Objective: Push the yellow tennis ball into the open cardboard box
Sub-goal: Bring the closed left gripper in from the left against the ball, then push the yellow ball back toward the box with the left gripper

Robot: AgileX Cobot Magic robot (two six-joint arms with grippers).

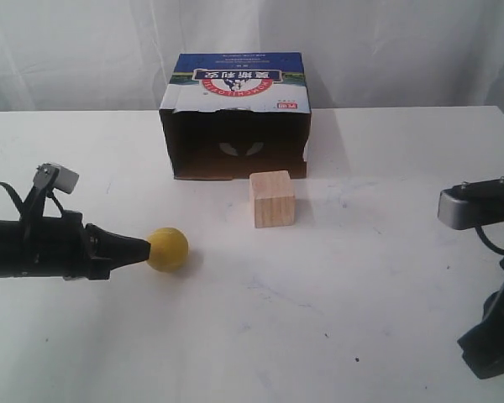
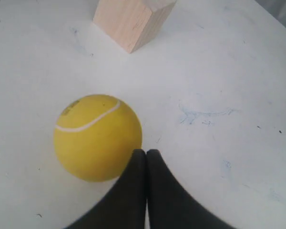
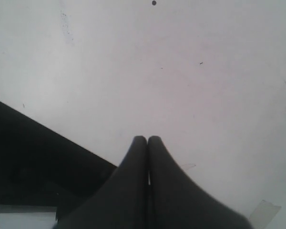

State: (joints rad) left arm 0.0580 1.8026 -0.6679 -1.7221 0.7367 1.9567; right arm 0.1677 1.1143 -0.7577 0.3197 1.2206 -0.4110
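Note:
The yellow tennis ball [image 1: 167, 248] [image 2: 97, 137] rests on the white table, left of centre. My left gripper [image 1: 144, 248] [image 2: 146, 151] is shut, empty, and its tip touches the ball's left side. The open cardboard box [image 1: 235, 117] lies on its side at the back, its dark mouth facing the front, blue printed panel on top. My right gripper [image 3: 147, 139] is shut on nothing above bare table; its arm [image 1: 496, 336] sits at the far right edge.
A pale wooden cube [image 1: 272, 199] [image 2: 131, 21] stands just in front of the box's mouth, toward its right half, between ball and box. White curtain hangs behind the table. The table's edge [image 3: 52, 138] shows in the right wrist view.

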